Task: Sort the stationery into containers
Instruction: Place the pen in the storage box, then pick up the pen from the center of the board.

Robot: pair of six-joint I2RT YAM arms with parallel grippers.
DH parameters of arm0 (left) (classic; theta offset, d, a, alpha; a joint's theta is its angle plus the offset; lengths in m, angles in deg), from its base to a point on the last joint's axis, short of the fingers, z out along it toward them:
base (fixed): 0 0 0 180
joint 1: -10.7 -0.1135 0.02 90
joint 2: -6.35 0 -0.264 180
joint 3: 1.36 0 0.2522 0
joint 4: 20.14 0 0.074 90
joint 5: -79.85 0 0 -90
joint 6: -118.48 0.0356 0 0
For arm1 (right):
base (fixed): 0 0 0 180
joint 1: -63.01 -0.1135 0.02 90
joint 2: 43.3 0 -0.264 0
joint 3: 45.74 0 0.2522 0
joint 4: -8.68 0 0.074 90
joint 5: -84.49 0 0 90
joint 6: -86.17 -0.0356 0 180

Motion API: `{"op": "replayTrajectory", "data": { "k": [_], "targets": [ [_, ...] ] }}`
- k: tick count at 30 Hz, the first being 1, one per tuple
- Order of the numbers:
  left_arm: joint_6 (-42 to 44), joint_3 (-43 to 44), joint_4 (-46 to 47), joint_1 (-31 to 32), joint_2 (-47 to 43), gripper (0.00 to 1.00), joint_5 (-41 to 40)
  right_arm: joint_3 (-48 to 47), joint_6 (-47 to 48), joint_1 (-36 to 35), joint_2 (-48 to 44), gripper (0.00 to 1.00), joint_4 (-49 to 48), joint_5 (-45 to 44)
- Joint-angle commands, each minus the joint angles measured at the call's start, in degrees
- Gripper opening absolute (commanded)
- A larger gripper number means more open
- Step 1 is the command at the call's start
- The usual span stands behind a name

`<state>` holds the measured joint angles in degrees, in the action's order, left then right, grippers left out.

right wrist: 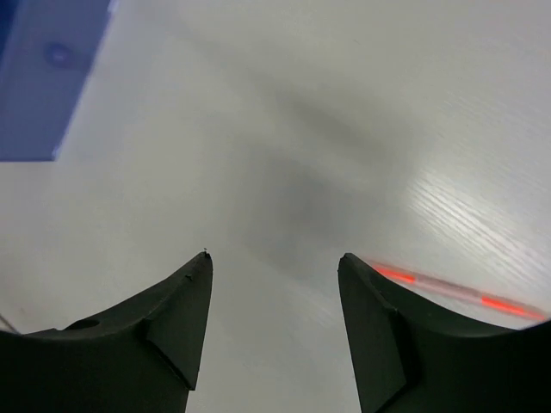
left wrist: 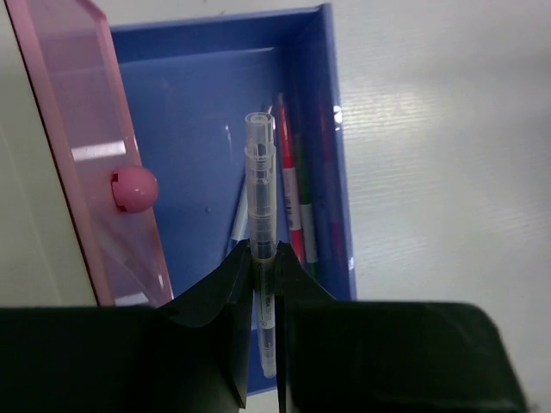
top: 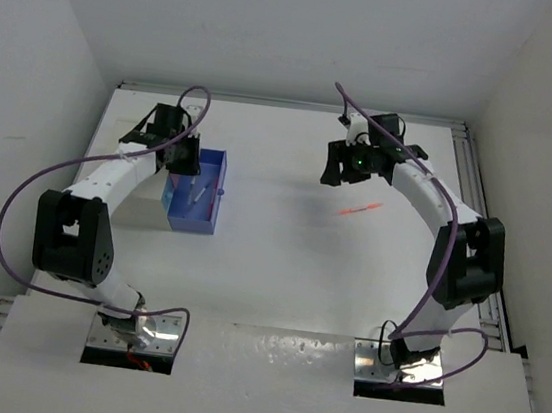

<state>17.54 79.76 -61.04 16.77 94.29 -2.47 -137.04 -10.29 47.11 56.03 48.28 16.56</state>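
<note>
1. While the left gripper [left wrist: 263, 255] is clamping its jaws on a clear pen [left wrist: 259, 172], that pen is sticking out past the fingertips over the blue box [left wrist: 336, 129]. Its far end is pointing toward the box's far wall.
2. Faint marks are showing on the clear pen's barrel and on a white pen [left wrist: 303, 215] lying in the box, but they are too small to read.
3. A red pen [left wrist: 284, 163] and the white one, banded in green, are lying along the box's right wall. A bluish pen [left wrist: 238, 225] is lying half hidden behind the held pen and one finger.
4. The pink box [left wrist: 95, 172], with its round pink knob [left wrist: 133, 188], is sitting just beside the blue box on the left, and the frame edge and the gripper are cutting it off.
5. The right gripper [right wrist: 275, 258] is hanging with its jaws apart over the table [right wrist: 284, 129].
6. An orange-red pen [right wrist: 448, 291] is lying on the table, blurred. The finger on the right of that view is covering one end of it. Seen from overhead, it is lying well apart from both boxes.
7. A blurred corner of the blue box is showing at the top left of the right wrist view.
</note>
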Motion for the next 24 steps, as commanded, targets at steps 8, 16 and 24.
{"op": "replayTrajectory", "data": {
  "k": [8,16,24],
  "targets": [
    [-0.2,3.3,-1.2,0.2,3.1,0.48,-2.6,-0.2,-13.0,6.8,6.0,0.61,2.2,-8.4],
    [-0.8,3.1,-0.3,0.9,1.8,0.5,0.7,-2.6,-21.4,6.4,10.4,0.64,2.5,-23.0],
    [-0.7,3.3,-0.3,0.8,1.6,0.51,1.2,-2.4,-26.6,6.3,12.4,0.69,4.3,-27.9]
  ]
}}
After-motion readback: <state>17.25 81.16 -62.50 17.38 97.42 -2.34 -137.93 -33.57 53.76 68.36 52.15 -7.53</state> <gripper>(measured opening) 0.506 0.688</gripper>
